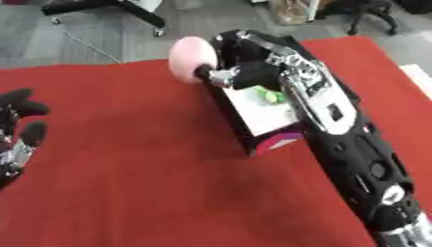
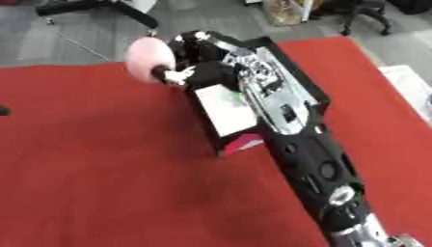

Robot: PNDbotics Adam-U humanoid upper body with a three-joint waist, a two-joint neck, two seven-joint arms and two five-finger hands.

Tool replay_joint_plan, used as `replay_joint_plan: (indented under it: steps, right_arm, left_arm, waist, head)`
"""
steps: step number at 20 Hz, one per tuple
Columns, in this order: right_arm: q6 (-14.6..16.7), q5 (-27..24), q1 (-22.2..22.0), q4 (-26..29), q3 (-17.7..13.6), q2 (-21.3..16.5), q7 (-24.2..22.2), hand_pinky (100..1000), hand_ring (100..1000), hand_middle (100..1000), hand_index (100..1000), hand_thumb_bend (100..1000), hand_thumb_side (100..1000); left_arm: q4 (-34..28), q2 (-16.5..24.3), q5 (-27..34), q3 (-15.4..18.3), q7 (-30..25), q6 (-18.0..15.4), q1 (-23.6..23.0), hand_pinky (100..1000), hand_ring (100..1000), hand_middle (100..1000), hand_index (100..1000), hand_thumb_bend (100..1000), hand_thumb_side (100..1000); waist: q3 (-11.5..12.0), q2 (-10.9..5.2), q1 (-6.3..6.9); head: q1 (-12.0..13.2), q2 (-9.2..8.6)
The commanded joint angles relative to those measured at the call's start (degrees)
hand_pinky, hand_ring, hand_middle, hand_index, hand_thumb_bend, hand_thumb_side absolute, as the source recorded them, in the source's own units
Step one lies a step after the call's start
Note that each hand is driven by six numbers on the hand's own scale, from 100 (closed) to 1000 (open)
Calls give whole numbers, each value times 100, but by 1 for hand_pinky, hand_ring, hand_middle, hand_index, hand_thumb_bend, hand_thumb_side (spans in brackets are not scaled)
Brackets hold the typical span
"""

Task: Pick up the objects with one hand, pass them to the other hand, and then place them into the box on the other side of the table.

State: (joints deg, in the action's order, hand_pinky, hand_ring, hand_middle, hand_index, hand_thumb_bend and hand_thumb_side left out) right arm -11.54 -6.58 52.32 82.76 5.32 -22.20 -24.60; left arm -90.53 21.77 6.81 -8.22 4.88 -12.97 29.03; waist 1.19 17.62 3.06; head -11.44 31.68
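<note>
Pale pink round object held just beside black box, green item inside

text: none readable | labels: none | numbers: none | box: pale inside, no legible print | red table cover: plain

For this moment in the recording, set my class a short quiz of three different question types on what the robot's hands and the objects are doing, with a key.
1. True or false: the right hand is curled round a pink ball.
2. Multiple choice: where does the left hand show? A) over the box B) at the left edge, fingers up, holding nothing C) under the ball
3. Fill in: a small ____ coloured thing lies on the pale floor of the black box, which sits on the red cloth.

Key: 1 true; 2 B; 3 green.
</note>
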Motion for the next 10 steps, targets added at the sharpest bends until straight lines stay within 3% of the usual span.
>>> replay_joint_plan:
  steps: [1, 6, 10]
  right_arm:
    - [187, 39, 53, -1, -250, -483, 40, 784, 744, 610, 554, 295, 100]
    - [488, 128, -135, -197, -569, -1102, 164, 784, 742, 609, 555, 307, 100]
    - [641, 294, -314, -410, -837, -1409, 264, 786, 746, 621, 566, 308, 100]
  left_arm:
    - [-69, 192, 77, 95, 129, 36, 20, 1000, 678, 592, 805, 522, 511]
    - [-115, 267, 148, 169, 217, 38, -19, 1000, 675, 588, 800, 502, 496]
    - [-177, 320, 222, 243, 302, 51, -60, 1000, 676, 588, 797, 501, 493]
  waist:
    - [-19, -275, -18]
    - [-48, -300, -20]
    - [-40, -303, -7]
  head:
    - [18, 56]
    - [-219, 321]
    - [-307, 408]
